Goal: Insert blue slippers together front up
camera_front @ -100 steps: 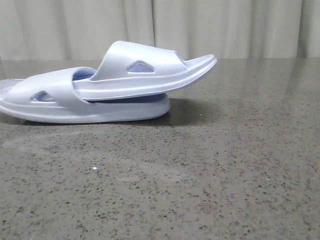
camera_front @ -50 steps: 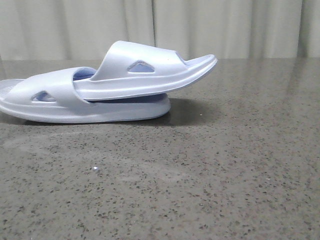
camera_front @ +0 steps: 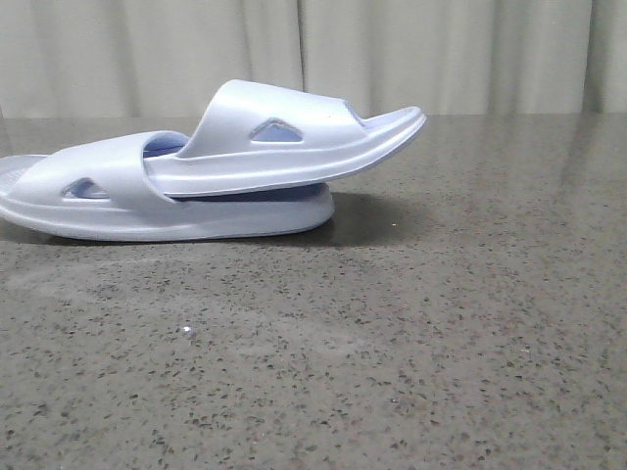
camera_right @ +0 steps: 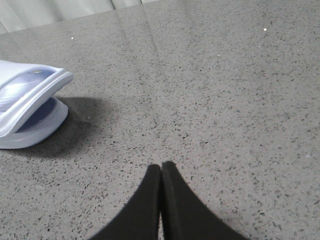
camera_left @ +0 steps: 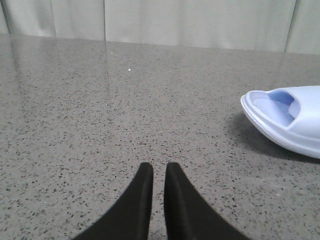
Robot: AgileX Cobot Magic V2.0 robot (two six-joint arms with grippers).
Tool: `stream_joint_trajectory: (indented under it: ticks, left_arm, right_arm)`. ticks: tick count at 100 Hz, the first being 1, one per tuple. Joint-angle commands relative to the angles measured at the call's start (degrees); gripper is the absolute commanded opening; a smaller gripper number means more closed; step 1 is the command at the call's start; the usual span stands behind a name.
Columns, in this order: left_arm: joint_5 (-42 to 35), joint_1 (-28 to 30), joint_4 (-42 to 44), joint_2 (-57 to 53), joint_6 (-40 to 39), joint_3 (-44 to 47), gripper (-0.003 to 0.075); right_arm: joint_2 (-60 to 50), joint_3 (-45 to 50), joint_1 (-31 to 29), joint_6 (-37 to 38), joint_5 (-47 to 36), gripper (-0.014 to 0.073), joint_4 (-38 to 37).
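Pale blue, nearly white foam is filling the upper left of the front view, where the blue slippers (camera_front: pixel 211 166) are lying nested on the speckled grey table (camera_front: pixel 392 352). One slipper (camera_front: pixel 147 201) is sitting flat on the stone with its toe at the left edge of the frame. The other slipper (camera_front: pixel 294 142) is resting on top of it, its back end tucked under the lower one's strap and its toe pointing right and tilting upward, clear of the surface and casting a shadow to the right. Beige curtains (camera_front: pixel 392 54) are hanging along the top of the frame.

At the bottom centre of the left wrist view, the left gripper (camera_left: pixel 155 172) is hovering over bare table with its black fingers drawn nearly together, gripping nothing; a slipper end is showing at the right edge. At the bottom centre of the right wrist view, the right gripper (camera_right: pixel 161 170) is pressing its tips together, also empty, with the stacked toes lying well apart at the left edge.
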Motion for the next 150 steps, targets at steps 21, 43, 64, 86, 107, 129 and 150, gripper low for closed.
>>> stream_joint_trajectory:
  ticks: [21, 43, 64, 86, 107, 129, 150]
  left_arm:
    - [-3.95, -0.48, -0.62, 0.54, -0.53, 0.52, 0.0015]
    - [-3.95, -0.48, -0.62, 0.54, -0.53, 0.52, 0.0015]
    - [-3.95, -0.48, -0.62, 0.54, -0.53, 0.52, 0.0015]
    - [-3.95, -0.48, -0.62, 0.54, -0.53, 0.52, 0.0015]
    - [-3.95, -0.48, -0.62, 0.54, -0.53, 0.52, 0.0015]
    - [-3.95, -0.48, -0.62, 0.54, -0.53, 0.52, 0.0015]
    - [-3.95, -0.48, -0.62, 0.54, -0.53, 0.52, 0.0015]
  right_arm:
    - [-1.15, -1.55, 0.08, 1.69, -6.32, -0.0081, -7.58]
    - [-4.90, 1.46, -2.19, 42.52, -15.00, -0.0081, -55.57]
    - [-14.25, 8.30, -9.49, 55.77, -13.49, -0.0081, -70.67]
    - [-25.97, 13.38, -17.80, 62.61, -7.32, -0.0081, -78.55]
    - [-30.83, 13.38, -20.19, 62.44, -3.98, -0.0081, -78.91]
    - [-30.86, 13.38, -20.19, 62.44, -4.24, -0.0081, -78.91]
    - [-30.86, 13.38, -20.19, 62.44, -4.24, -0.0081, -78.91]
